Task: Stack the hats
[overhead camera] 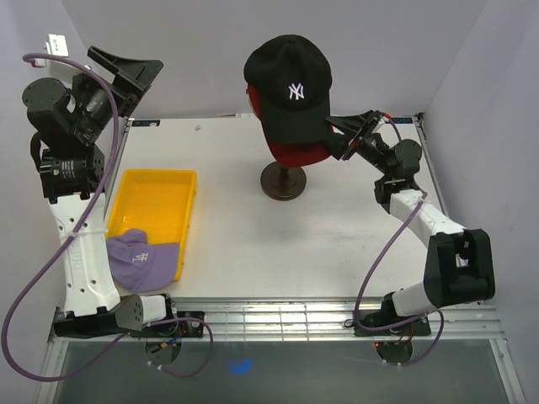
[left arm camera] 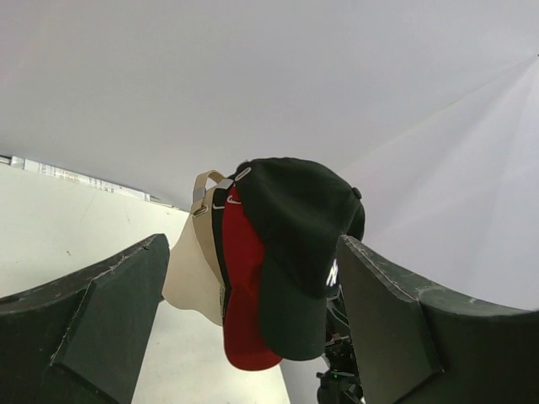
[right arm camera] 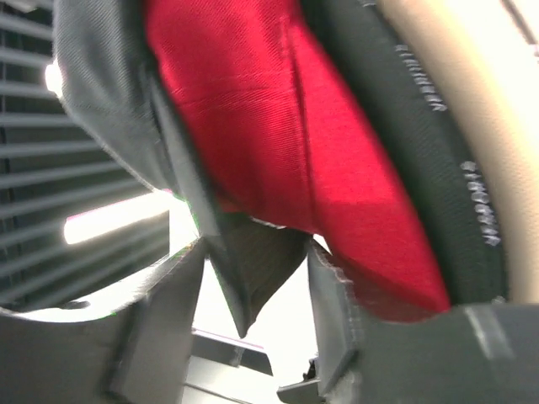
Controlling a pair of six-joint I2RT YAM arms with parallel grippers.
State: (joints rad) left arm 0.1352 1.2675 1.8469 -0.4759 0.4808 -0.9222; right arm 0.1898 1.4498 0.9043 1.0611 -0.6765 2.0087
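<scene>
The caps are stacked on the mannequin head. The black NY cap (overhead camera: pixel 288 84) is on top, with the red cap's brim (overhead camera: pixel 296 155) below it. The left wrist view shows the tan cap (left arm camera: pixel 189 269), a thin black cap edge (left arm camera: pixel 216 244), the red cap (left arm camera: pixel 244 295) and the NY cap (left arm camera: pixel 295 227). The lavender cap (overhead camera: pixel 139 257) lies at the near end of the yellow tray (overhead camera: pixel 160 189). My right gripper (overhead camera: pixel 341 135) is open at the brims, and the black brim's edge is between its fingers, over the red brim (right arm camera: pixel 278 126). My left gripper (overhead camera: pixel 126 71) is open, raised at the far left.
The dark round stand (overhead camera: pixel 283 181) holds the mannequin head at the table's middle back. White walls enclose the back and sides. A metal grille runs along the near edge between the arm bases.
</scene>
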